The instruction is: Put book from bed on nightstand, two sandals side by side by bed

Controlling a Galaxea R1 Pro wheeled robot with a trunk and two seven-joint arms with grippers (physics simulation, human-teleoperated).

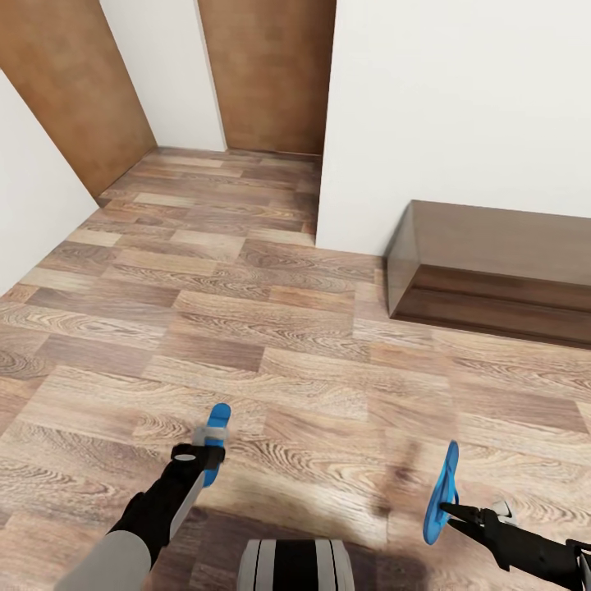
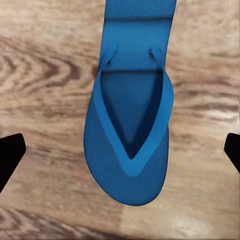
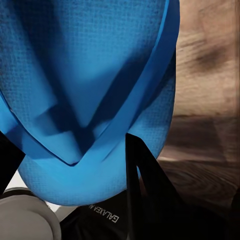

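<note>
one blue sandal carried, the other lying on the plank floor

while the robot faces a stretch of brown wood-plank floor point(image 1: 246, 328), only the right arm carries one bright blue flip-flop. the left gripper point(image 1: 205, 454) shows near the lower left of the head view with the left sandal point(image 1: 217, 433) below its tip, sole pointing away from the robot; its jaws are not clamped on it, since in the left wrist view the sandal point(image 2: 131, 130) lies on the floor below the dark fingers point(image 2: 10, 155), which stand well apart at either edge. the right gripper point(image 1: 453, 512) at the lower right is clenched on the right sandal point(image 1: 442, 492), which stands on edge, upright; in the right wrist view a dark finger point(image 3: 150, 195) crosses the sandal's rim point(image 3: 90, 100). far right, a long low dark wooden bench point(image 1: 492, 263) sits against a white wall point(image 1: 460, 98). farther left, the floor runs between white walls toward brown panels point(image 1: 267, 74).
</note>
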